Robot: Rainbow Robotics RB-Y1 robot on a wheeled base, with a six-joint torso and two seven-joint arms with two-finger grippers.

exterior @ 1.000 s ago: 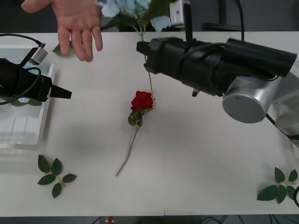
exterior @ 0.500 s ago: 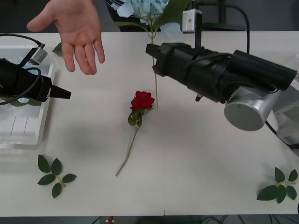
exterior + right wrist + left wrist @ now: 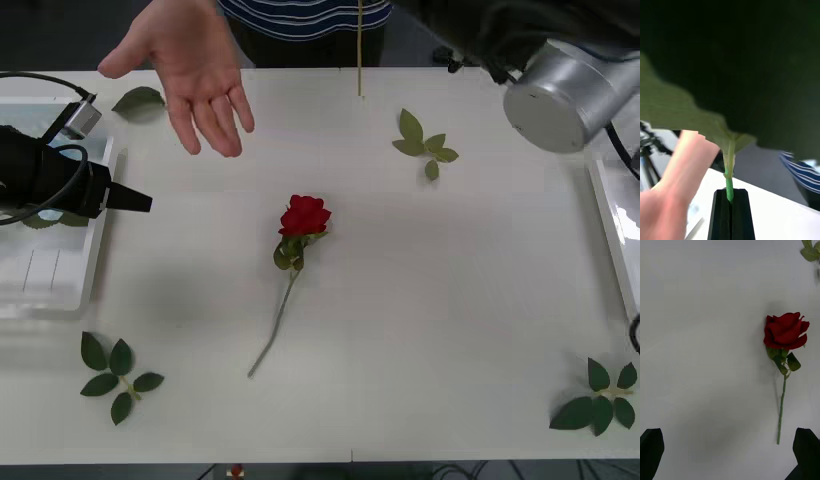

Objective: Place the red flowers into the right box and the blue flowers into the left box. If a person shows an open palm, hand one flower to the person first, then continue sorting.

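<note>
One red flower (image 3: pixel 304 216) lies mid-table, its stem running toward the front edge; it also appears in the left wrist view (image 3: pixel 785 332). My left gripper (image 3: pixel 131 200) hovers open over the left box (image 3: pixel 40 300), its fingers (image 3: pixel 651 452) apart and well short of the rose. My right gripper (image 3: pixel 730 195) is shut on a green stem (image 3: pixel 729 183) under a big leaf; the blue flower's bloom is out of view. The stem's tail (image 3: pixel 359 50) hangs over the table's far edge. The person's open palm (image 3: pixel 195 75) is held out at the far left, close beside the held stem (image 3: pixel 677 176).
The right box's rim (image 3: pixel 612 230) shows at the right edge. Loose leaf sprigs lie at the far middle (image 3: pixel 424 146), front left (image 3: pixel 115 366) and front right (image 3: pixel 600 397). A single leaf (image 3: pixel 138 98) lies near the hand. My right arm's elbow (image 3: pixel 560 90) hangs at the top right.
My right arm rose and swung back, lifting the blue flower out of the top of the front view and uncovering a leaf sprig. The person's hand shifted slightly right. The left arm stayed put.
</note>
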